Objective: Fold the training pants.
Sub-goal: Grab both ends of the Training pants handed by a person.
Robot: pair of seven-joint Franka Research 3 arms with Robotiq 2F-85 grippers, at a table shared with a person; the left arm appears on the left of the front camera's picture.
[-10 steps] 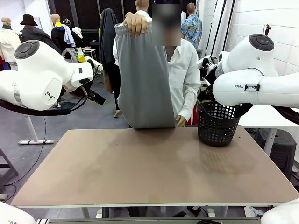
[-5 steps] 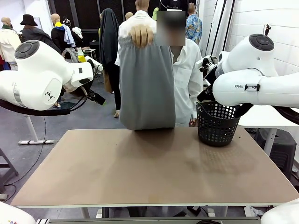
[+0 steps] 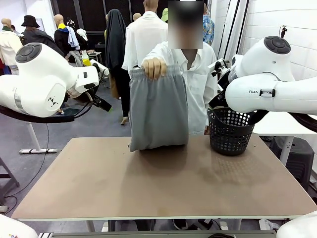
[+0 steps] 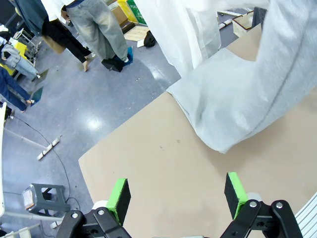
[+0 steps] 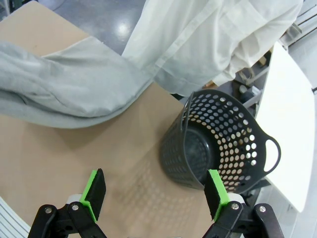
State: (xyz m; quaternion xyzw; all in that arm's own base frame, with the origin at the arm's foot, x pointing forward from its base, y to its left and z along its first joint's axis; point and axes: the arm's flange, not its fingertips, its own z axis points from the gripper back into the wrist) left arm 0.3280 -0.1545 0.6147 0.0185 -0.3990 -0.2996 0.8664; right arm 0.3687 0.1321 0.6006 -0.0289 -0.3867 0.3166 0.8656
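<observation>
Light grey soft jersey training pants (image 3: 158,111) dangle limp, likely light; take waistband (image 3: 173,70) corners. Left gripper (image 4: 177,194), right gripper (image 5: 155,191): spread, empty.

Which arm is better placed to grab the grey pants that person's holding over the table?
Probably left: the left fingers, open, face the training pants with nothing between, while the black basket sits right before the right fingers.

A black mesh basket (image 3: 229,130) stands upright on the brown table (image 3: 163,183), near its far right corner.
</observation>
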